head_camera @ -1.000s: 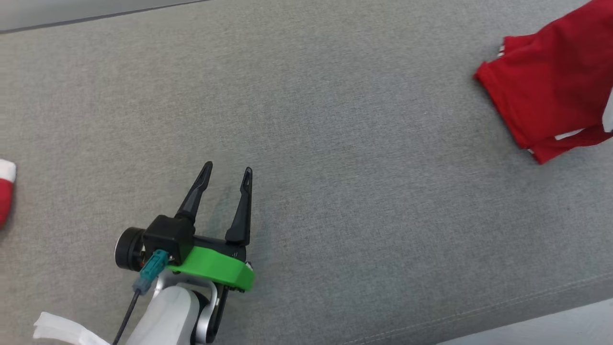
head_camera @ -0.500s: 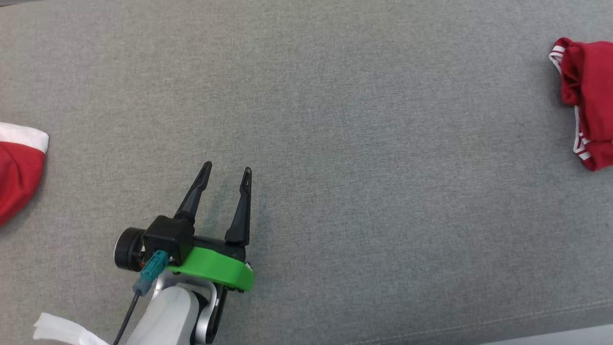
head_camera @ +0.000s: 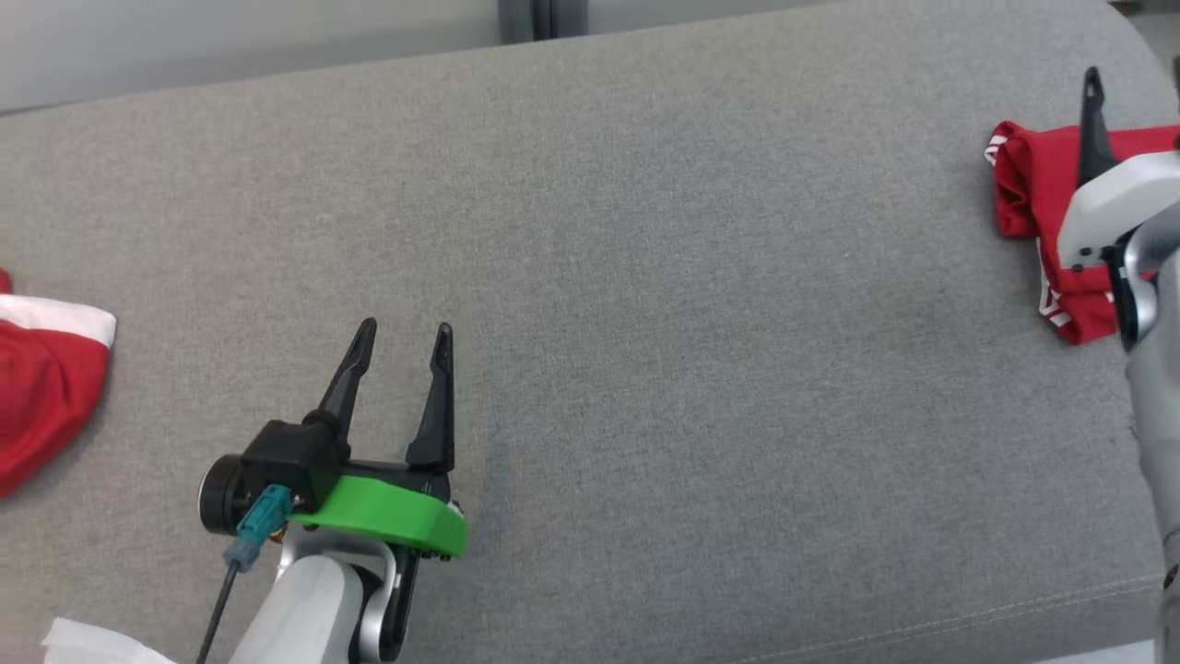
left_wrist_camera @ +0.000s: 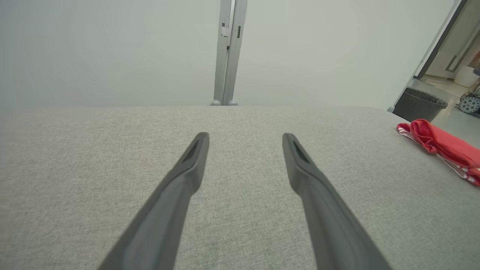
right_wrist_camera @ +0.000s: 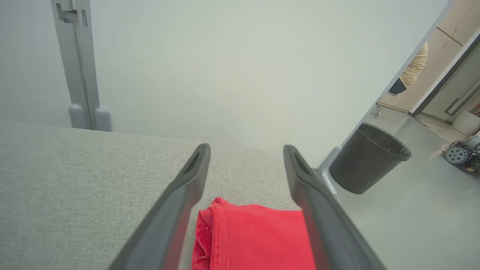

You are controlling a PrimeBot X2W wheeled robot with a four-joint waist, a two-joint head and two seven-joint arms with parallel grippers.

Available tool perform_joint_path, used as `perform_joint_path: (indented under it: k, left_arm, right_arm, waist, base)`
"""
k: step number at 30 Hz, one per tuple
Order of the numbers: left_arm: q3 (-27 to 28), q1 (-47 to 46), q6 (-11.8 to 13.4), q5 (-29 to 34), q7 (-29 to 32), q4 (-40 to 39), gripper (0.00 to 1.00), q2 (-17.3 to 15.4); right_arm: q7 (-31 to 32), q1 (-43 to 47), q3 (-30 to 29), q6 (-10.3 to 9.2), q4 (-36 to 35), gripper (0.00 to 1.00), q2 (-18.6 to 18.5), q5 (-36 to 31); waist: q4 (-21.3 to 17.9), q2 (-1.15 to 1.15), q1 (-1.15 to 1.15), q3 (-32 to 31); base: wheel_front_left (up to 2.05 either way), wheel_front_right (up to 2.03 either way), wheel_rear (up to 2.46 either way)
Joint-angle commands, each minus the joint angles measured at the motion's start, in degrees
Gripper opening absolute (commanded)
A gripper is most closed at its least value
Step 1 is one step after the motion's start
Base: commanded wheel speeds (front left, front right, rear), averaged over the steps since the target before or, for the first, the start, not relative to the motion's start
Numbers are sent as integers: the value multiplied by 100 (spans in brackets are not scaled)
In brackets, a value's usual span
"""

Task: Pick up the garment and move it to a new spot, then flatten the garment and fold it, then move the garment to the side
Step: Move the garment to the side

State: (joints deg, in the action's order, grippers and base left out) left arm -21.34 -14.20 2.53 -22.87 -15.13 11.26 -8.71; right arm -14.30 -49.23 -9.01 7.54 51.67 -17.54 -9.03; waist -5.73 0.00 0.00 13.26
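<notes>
The grey fabric-covered counter takes up most of the head view and lies bare across its middle, probably kept free as working room for flattening and folding. Beyond its right end a dark bin stands on the floor. The garment, red with white-striped trim, lies bunched in a loose fold at the far right end of the counter, close to the rounded corner. That looks like the "side" the task names, so the last step seems to be done or nearly so. A second red and white cloth lies at the left edge, well apart from it. The right gripper hangs over the garment with its jaws spread and the red cloth showing between them. They pinch nothing, though I cannot tell whether a finger grazes the cloth. The left gripper waits near and left over bare fabric, its jaws spread and empty, out of the way.
</notes>
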Motion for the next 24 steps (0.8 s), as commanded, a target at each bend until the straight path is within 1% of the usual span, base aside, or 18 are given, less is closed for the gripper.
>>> perform_joint_path:
  k: [1,4,8,12,14,20,24]
  left_arm:
    - [79,100,-12,-49,-2,25,100,9]
    - [270,204,-7,-128,-2,72,100,70]
    - [526,397,28,-176,-1,150,100,130]
    - [660,642,27,-243,-1,361,100,130]
    - [717,745,51,-250,-1,441,100,110]
    - [857,1053,87,-219,0,508,100,88]
    - [940,1268,92,-193,0,499,100,72]
  right_arm:
    - [-48,196,95,-10,-51,100,86,122]
    - [-68,426,258,-10,-200,100,289,428]
    - [-89,969,425,-10,-518,100,549,801]
    - [-89,1658,565,-10,-1058,100,759,1076]
    - [-92,2050,584,-10,-1363,100,946,1215]
    - [-91,3143,469,-10,-2323,100,1274,1313]
    - [-42,3708,491,-10,-2783,100,1407,1305]
  waist:
    - [50,0,0,-410]
    - [110,0,0,-680]
    - [240,0,0,-1077]
    - [415,0,0,-1406]
    - [498,0,0,-1495]
    - [728,0,0,-1615]
    - [811,0,0,-1645]
  base:
    - [0,0,0]
    - [0,0,0]
    - [0,0,0]
    - [0,0,0]
    - [0,0,0]
    - [0,0,0]
    - [0,0,0]
